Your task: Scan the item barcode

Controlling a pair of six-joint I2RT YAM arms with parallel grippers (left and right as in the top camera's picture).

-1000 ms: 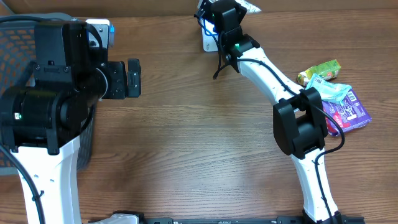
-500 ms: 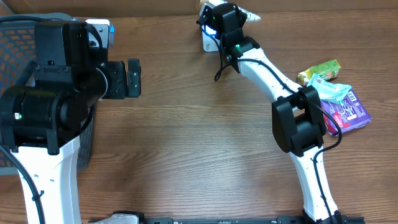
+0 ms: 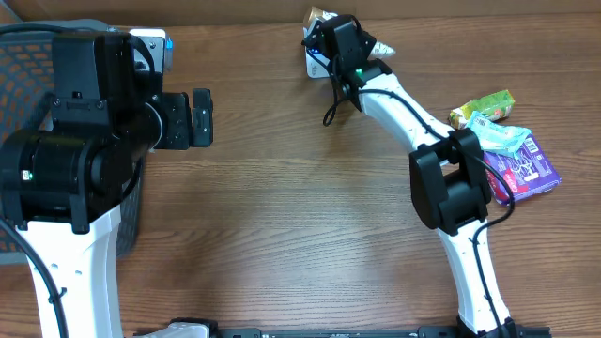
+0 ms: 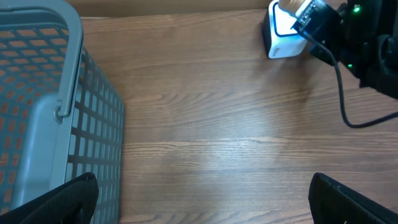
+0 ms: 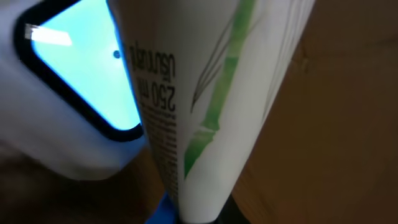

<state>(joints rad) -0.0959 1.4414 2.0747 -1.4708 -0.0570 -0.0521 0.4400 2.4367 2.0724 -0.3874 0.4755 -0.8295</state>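
Observation:
The item is a white tube (image 5: 217, 93) with a green bamboo drawing and black print. My right gripper (image 5: 205, 219) is shut on its lower end, and the fingers barely show. The tube hangs right in front of the scanner's lit blue window (image 5: 74, 68). From overhead, the right gripper (image 3: 331, 33) sits over the white scanner (image 3: 314, 64) at the back edge, and the tube's white tip (image 3: 382, 48) pokes out to the right. My left gripper (image 4: 199, 202) is open above bare wood, with nothing between its fingers (image 3: 202, 116).
A grey mesh basket (image 3: 23, 56) stands at the far left, its wall (image 4: 93, 124) close to my left fingers. Snack packets lie at the right: a green one (image 3: 484, 106), a pale blue one (image 3: 500, 137) and a purple one (image 3: 526, 169).
The right gripper has shifted slightly and turned the tube over the scanner; its white tip has swung down and to the right. The left arm has stayed still.

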